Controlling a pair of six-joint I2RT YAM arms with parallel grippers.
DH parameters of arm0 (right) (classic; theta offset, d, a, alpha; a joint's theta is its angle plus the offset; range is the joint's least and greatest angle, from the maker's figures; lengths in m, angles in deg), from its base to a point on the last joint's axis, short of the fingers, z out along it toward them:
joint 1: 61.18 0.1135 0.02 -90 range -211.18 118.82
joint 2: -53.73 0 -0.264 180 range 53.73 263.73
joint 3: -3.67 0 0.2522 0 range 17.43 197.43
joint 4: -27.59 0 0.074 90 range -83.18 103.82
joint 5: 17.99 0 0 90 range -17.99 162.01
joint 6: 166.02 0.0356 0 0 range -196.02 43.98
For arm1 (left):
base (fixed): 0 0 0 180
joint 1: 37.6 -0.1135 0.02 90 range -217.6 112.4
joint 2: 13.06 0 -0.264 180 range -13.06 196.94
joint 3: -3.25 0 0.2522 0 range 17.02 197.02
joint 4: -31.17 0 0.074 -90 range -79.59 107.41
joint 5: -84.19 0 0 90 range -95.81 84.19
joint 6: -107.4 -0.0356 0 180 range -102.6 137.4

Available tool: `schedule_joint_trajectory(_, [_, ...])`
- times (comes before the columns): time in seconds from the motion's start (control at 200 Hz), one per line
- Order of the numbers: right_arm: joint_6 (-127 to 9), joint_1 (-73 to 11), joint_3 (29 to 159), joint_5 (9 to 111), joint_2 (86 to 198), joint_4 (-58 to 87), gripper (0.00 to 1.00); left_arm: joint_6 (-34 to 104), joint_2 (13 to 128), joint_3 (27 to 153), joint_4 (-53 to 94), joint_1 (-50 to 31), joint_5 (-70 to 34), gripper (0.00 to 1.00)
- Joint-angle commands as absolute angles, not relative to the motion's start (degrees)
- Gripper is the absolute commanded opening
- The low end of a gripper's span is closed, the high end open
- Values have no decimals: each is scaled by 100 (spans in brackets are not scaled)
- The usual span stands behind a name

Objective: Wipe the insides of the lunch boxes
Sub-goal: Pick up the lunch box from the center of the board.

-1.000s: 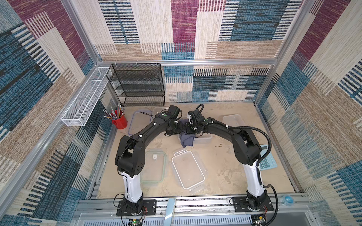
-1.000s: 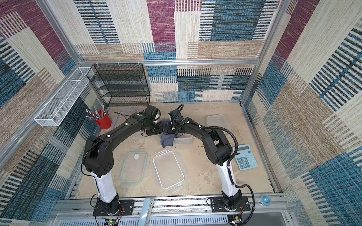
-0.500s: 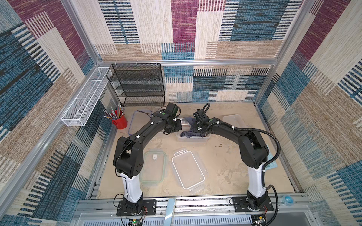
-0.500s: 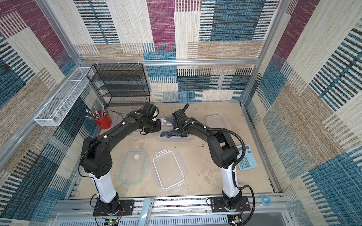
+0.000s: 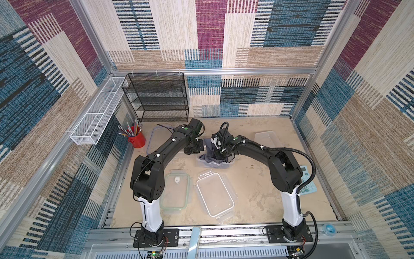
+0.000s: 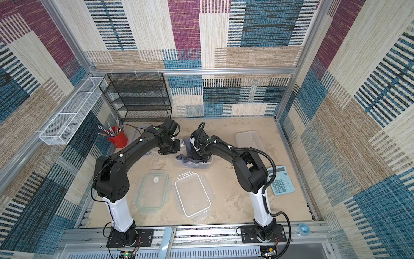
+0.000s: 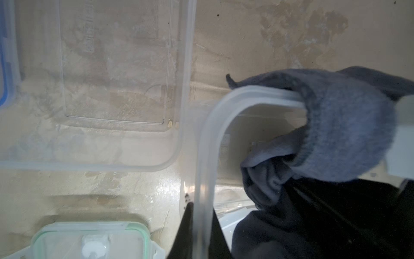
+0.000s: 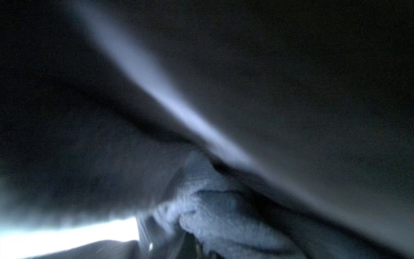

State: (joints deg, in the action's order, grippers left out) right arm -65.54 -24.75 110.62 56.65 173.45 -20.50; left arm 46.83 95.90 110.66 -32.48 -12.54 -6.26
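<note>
Both black robot arms reach to the middle of the sandy brown counter (image 5: 251,190). There stands the deep frosted plastic lunch box (image 5: 216,167) with round corners. The left claw (image 7: 200,224) is clenched on the rim of this box. In the left wrist view, one dark finger sits on each side of the pale edge.

The right claw (image 5: 220,157) goes down into the same box from the right. It is clenched on the soft grey cloth (image 5: 207,158). The cloth is bunched up inside the box, and part of it lies over the rim. The right wrist view is dark and blurry and shows only folds of cloth close up.

The shallow clear plastic lunch box (image 7: 183,89) lies just beside the deep one. The small frosted plastic lunch box (image 5: 267,138) lies far back on the right, well apart from both claws.

The flat green-rimmed lid (image 5: 175,195) lies near, on the left. The red cup of pencils (image 5: 136,140) stands far left. The light blue calculator (image 6: 280,180) lies at the right side.
</note>
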Motion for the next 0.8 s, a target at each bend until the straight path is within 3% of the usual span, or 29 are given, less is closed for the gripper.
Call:
schedule_joint_trajectory(0.0, [-6319,-2418,11375,3867,17515,-1541,0,5094,9616,11128,-2294,-1132,-775,0])
schedule_joint_trajectory(0.105, [-5788,-2420,11838,3411,17810,-982,0,5182,9648,11059,-2244,-987,-964,0])
schedule_joint_trajectory(0.195, [-5410,-2418,12236,3695,18002,-737,0,5221,9581,10948,-2232,-887,-1029,0])
schedule_joint_trajectory(0.561, [-5178,-2535,12611,7886,17684,-1301,0,5038,9055,10529,-2655,-884,-524,0])
schedule_joint_trajectory(0.791, [-5470,-2755,11880,9441,17380,-1723,0,4969,8865,10385,-2794,-1063,-277,0])
